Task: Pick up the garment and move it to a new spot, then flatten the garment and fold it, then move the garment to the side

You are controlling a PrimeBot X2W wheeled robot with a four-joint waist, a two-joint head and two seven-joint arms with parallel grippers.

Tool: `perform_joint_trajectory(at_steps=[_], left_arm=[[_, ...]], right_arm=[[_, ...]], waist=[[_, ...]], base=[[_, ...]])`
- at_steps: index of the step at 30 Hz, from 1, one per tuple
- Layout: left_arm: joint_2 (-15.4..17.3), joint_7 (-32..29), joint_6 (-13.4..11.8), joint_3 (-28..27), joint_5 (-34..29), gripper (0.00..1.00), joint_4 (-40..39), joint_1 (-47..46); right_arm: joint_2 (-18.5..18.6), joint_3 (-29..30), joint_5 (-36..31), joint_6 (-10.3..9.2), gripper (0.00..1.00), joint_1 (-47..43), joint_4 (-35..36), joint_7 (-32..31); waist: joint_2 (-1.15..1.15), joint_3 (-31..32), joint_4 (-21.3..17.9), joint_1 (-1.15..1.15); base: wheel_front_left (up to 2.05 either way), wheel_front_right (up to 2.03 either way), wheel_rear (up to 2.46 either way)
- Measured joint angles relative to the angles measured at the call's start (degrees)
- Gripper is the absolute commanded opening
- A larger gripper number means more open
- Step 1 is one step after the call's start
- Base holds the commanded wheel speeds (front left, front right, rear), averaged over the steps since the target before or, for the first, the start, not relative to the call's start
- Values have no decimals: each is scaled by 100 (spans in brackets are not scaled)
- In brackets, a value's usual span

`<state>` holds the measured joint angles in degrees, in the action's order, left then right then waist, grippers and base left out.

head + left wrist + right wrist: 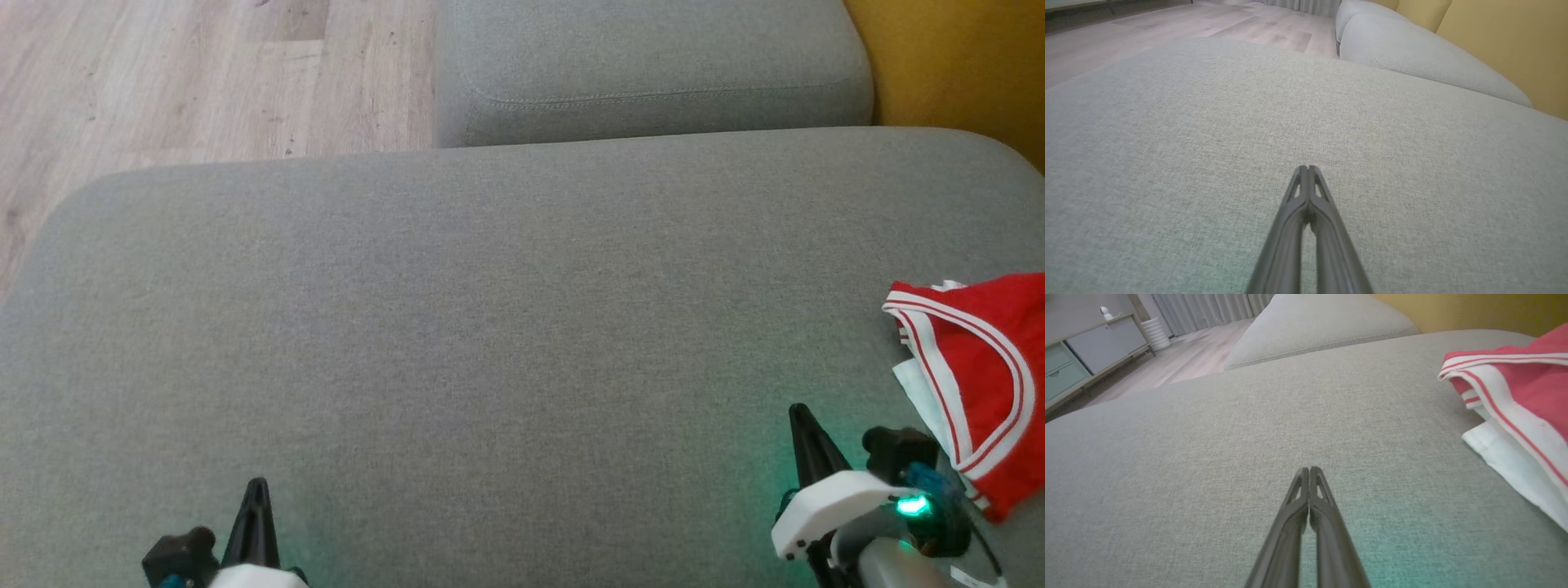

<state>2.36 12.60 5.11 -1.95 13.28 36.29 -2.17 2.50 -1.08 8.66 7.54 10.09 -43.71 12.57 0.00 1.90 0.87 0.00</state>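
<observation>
On one sofa [490,286] lies one garment [988,359]; left gripper [1308,168], right gripper [1309,469] both closed.

The sofa cushion [490,327] is matt grey woven cloth with a slightly coarse weave. The garment [988,351] is smoother red cloth with white trim. The floor [163,82] looks like pale wood. The left gripper [1308,168] and right gripper [1309,469] look like matt dark plastic.

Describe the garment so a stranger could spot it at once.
Start at the big grey seat cushion and go to its right edge, beside the right gripper. The garment lies bunched there: bright red with white, red-striped trim, the only colour on plain grey fabric.
</observation>
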Motion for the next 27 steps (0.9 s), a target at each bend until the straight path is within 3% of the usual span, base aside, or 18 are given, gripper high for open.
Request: perform_joint_trajectory(at_steps=[27], left_arm=[[0,-406,45,-10,1866,0,-506,3]], right_arm=[[0,183,1971,-1,0,-24,658,-427]], waist=[[0,-51,-21,0]], base=[[0,0,0]])
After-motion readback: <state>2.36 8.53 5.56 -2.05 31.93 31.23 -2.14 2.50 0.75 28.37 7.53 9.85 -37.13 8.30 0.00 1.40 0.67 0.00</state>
